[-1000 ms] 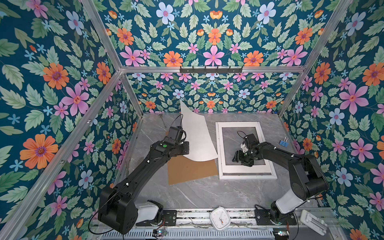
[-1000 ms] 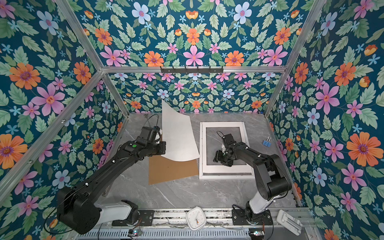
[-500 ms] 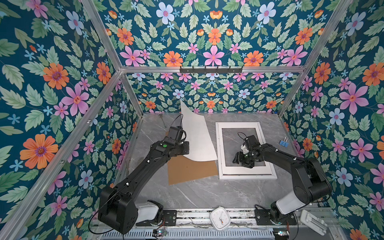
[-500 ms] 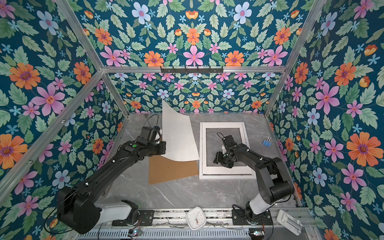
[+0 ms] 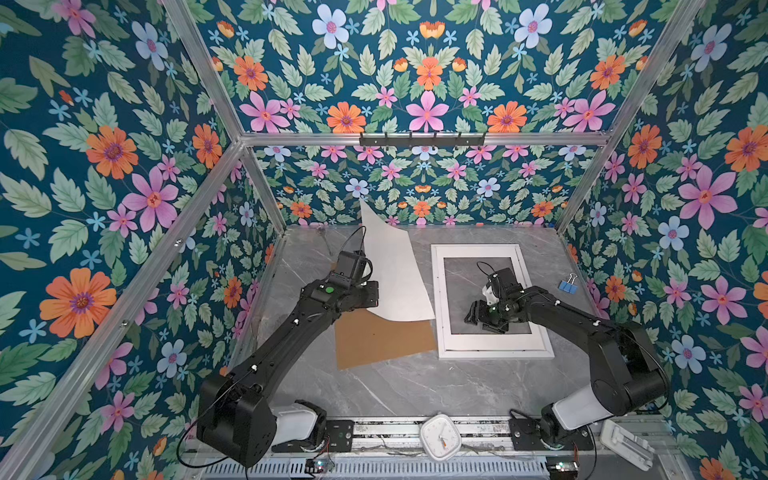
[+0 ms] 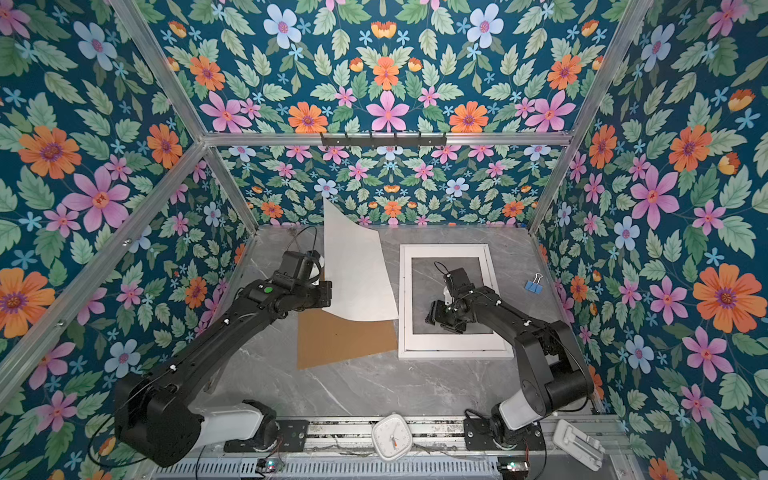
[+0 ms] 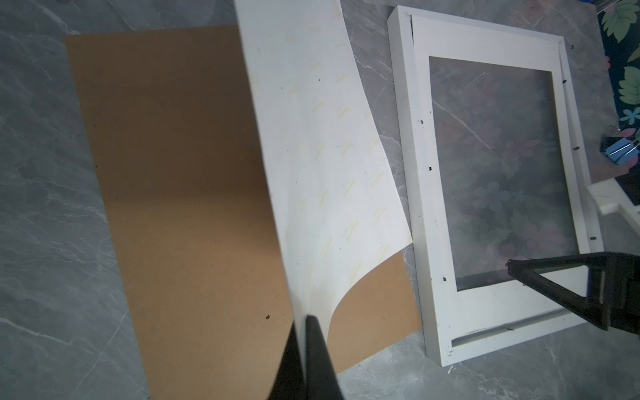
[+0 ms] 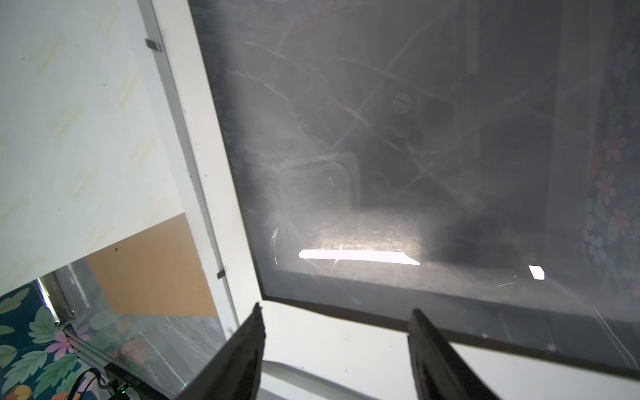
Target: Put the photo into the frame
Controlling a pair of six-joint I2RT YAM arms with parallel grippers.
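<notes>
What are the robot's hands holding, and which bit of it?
The left pincer pinches the photo by its side edge, near a corner. The right pincer is open over the frame, holding nothing.

We see the photo (image 7: 322,138) w/ a matt white paper back, faint yellowish marks, the backing board (image 7: 180,173) matt brown fibreboard, the frame (image 7: 417,194) smooth white, its pane (image 8: 381,156) glossy, scratched, reflective, and the tabletop (image 5: 395,386) smooth grey marble-look.
</notes>
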